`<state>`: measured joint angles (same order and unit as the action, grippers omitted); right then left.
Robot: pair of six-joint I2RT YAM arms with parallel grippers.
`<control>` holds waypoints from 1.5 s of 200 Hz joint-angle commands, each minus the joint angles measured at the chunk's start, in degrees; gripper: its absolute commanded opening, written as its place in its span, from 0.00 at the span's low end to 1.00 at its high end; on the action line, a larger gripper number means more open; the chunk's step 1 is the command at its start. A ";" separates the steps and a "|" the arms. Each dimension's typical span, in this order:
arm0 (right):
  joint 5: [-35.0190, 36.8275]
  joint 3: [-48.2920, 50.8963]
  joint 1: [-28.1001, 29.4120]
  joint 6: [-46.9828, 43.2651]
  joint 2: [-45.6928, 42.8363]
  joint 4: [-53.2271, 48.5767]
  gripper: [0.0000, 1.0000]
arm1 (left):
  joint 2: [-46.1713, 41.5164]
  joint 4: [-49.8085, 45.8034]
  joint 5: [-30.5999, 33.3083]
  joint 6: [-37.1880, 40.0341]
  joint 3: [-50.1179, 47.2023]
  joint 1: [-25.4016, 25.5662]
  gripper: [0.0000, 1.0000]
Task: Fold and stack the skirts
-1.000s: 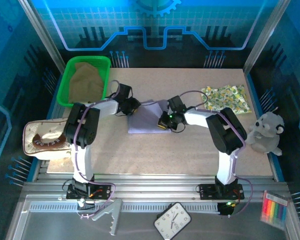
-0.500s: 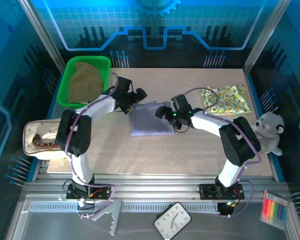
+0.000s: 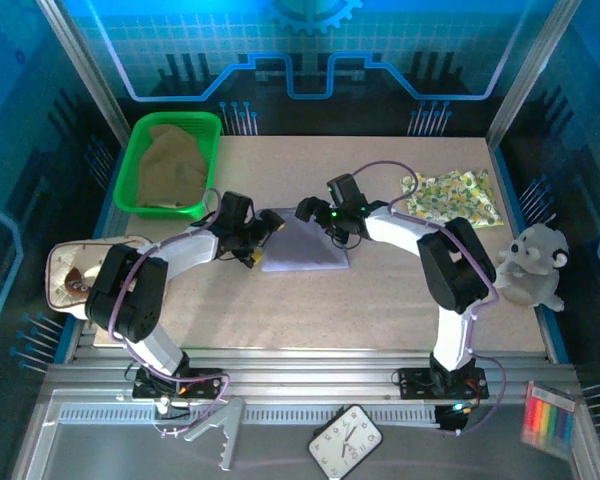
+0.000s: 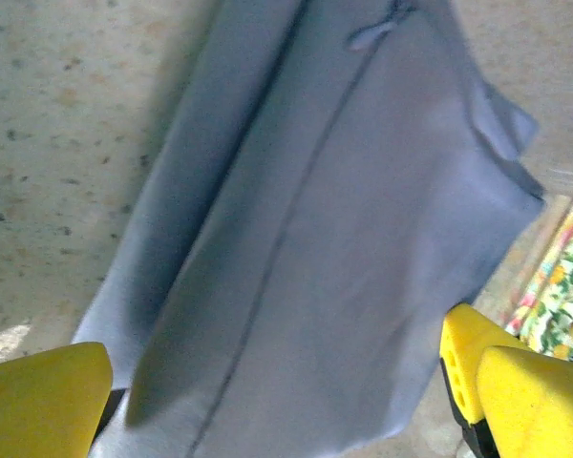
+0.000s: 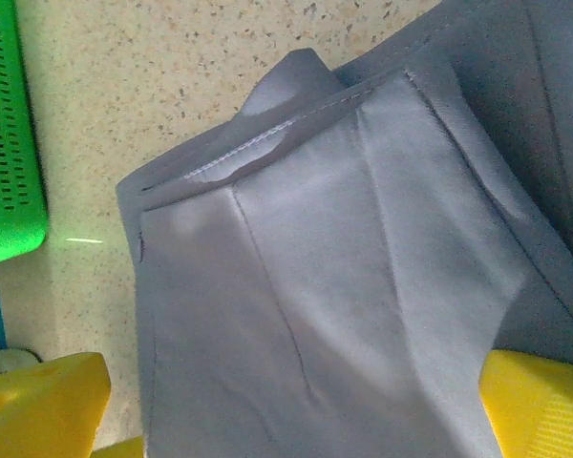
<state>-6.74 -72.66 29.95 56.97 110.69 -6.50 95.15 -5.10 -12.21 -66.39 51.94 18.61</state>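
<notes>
Lavender skirt (image 3: 302,247) lies folded flat at the table's centre. Left gripper (image 3: 267,226) is at its far left corner, jaws wide apart, holding nothing. Right gripper (image 3: 308,210) is over its far edge, jaws likewise apart. Floral skirt (image 3: 452,196) lies flat, far right. Tan skirt (image 3: 172,165) sits in green basket (image 3: 176,119), far left.

**Three Lenses, One Folded Skirt**

Your fixed overhead camera sits above and behind the arm bases, looking down on the whole speckled beige tabletop (image 3: 380,290). Your left wrist camera hangs close over the plain lavender-purple cloth skirt (image 4: 315,239), with the pale yellow floral-print skirt (image 4: 559,296) at its right edge. Your right wrist camera, equally close, catches the green perforated plastic basket (image 5: 5,143) at left. All three views share the lavender-purple skirt.
</notes>
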 commanded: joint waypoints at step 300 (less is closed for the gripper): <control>-22.98 4.31 -12.77 -21.91 -0.46 -11.52 0.97 | 11.09 -1.44 -3.74 2.29 2.72 2.93 0.99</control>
<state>-26.59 -67.16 18.00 37.26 107.98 -14.59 103.13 -3.64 -16.29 -64.27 57.60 21.85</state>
